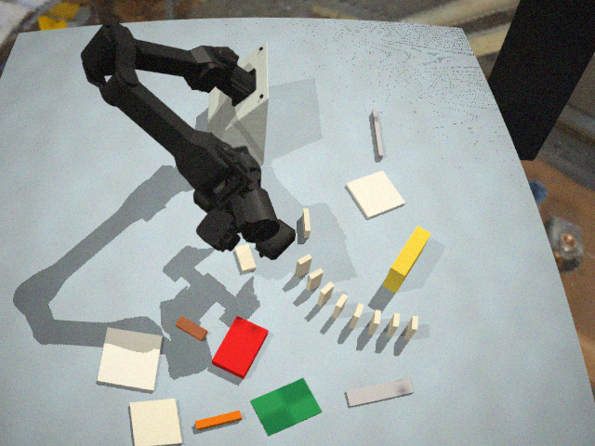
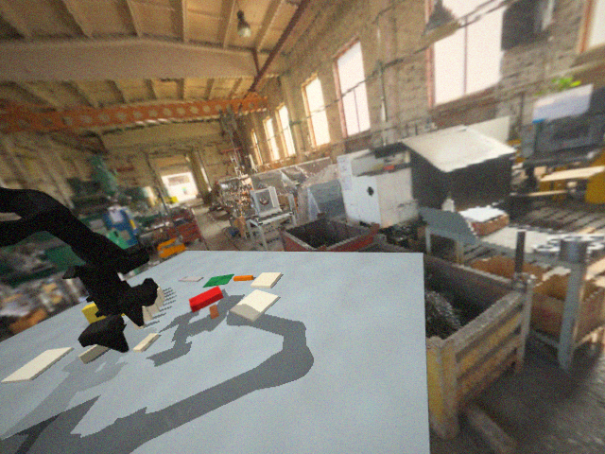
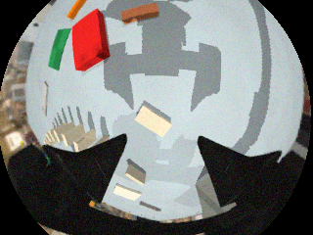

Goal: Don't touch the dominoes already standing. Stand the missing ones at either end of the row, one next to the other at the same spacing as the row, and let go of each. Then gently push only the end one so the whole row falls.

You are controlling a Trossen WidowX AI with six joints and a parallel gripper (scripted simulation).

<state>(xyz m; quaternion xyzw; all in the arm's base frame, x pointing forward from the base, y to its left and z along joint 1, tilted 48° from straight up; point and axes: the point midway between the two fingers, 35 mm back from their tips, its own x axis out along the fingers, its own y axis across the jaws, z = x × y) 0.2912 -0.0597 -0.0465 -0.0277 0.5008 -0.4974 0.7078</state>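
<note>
A row of several cream dominoes stands upright in a curve, with its near-arm end domino (image 1: 303, 265) (image 3: 85, 139) and far end domino (image 1: 412, 327); in the exterior view the gripper partly hides the row. One loose domino (image 1: 245, 258) (image 2: 146, 342) (image 3: 153, 119) lies flat to the side of the near-arm end. Another loose domino (image 1: 306, 223) (image 2: 93, 353) (image 3: 135, 173) lies on its long narrow edge, nearer the arm base. My gripper (image 1: 248, 253) (image 2: 133, 338) (image 3: 162, 138) is open and empty, above the flat domino, which shows between and beyond the fingertips in the wrist view.
A yellow block (image 1: 408, 256) stands beside the row. A red block (image 1: 240, 347) (image 3: 90, 41), brown block (image 1: 191, 328) and green plate (image 1: 285, 405) lie on the row's other side. Cream slabs (image 1: 375, 193) (image 1: 129, 367), grey bars (image 1: 379, 392) (image 1: 377, 134) and an orange bar (image 1: 218, 420) lie farther out.
</note>
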